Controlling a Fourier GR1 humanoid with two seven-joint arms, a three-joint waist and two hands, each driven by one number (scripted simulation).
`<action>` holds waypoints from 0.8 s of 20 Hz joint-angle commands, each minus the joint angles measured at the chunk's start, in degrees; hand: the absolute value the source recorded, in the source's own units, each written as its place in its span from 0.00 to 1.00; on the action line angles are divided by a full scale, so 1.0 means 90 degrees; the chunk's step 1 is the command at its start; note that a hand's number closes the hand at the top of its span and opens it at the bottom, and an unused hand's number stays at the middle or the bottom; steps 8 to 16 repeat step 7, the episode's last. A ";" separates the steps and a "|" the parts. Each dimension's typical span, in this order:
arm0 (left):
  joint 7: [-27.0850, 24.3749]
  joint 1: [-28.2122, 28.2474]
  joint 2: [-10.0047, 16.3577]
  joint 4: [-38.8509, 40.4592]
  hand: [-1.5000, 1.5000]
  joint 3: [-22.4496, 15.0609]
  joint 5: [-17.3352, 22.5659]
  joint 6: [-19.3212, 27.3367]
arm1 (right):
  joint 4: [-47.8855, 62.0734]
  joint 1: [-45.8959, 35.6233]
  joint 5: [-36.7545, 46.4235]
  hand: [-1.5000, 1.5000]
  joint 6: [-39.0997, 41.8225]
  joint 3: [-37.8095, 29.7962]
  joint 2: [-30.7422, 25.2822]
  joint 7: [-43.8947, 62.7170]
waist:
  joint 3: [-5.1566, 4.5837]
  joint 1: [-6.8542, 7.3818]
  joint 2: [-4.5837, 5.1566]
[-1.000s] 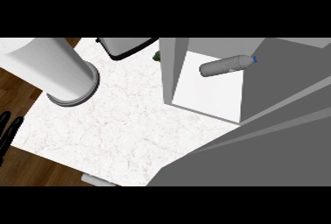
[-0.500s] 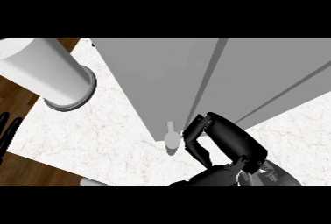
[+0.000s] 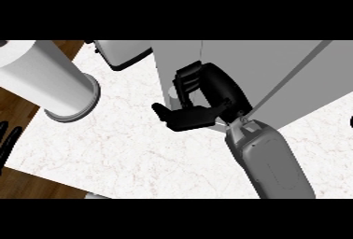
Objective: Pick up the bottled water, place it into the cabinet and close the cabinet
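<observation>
The tall grey cabinet [image 3: 276, 74] looks shut, so the bottled water cannot be seen. The black right hand [image 3: 207, 95] leans on its door with bent fingers and holds nothing. One fat white tube [image 3: 48, 79] stands on the white marble counter [image 3: 138, 149]. The black left hand [image 3: 8, 140] rests at the left edge with straight fingers.

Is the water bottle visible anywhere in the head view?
No; the tall grey cabinet shows only flat door panels, with the black right hand against them.
</observation>
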 commanded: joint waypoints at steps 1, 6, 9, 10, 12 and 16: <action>-0.0087 0.0077 -0.0085 0.0047 0.00 0.0032 -0.0002 -0.0029 | 0.1090 -0.1083 -0.0129 0.00 -0.0878 -0.0685 -0.0008 -0.0147 | 0.0001 -0.0016 0.0044; -0.0049 0.0132 -0.0013 0.0141 0.00 0.0128 0.0040 -0.0104 | 0.1578 -0.1552 -0.0532 0.00 -0.1446 -0.0555 -0.0008 -0.0151 | 0.0005 -0.0090 0.0035; -0.0042 0.0064 -0.0021 0.0043 0.00 0.0121 0.0047 -0.0078 | 0.1700 -0.1575 -0.0555 0.00 -0.1353 -0.0617 -0.0008 -0.0241 | 0.0014 -0.0164 0.0053; -0.0042 0.0064 -0.0021 0.0043 0.00 0.0121 0.0047 -0.0078 | 0.1700 -0.1575 -0.0555 0.00 -0.1353 -0.0617 -0.0008 -0.0241 | 0.0014 -0.0164 0.0053; -0.0042 0.0064 -0.0021 0.0043 0.00 0.0121 0.0047 -0.0078 | 0.1700 -0.1575 -0.0555 0.00 -0.1353 -0.0617 -0.0008 -0.0241 | 0.0014 -0.0164 0.0053; -0.0042 0.0064 -0.0021 0.0043 0.00 0.0121 0.0047 -0.0078 | 0.1700 -0.1575 -0.0555 0.00 -0.1353 -0.0617 -0.0008 -0.0241 | 0.0014 -0.0164 0.0053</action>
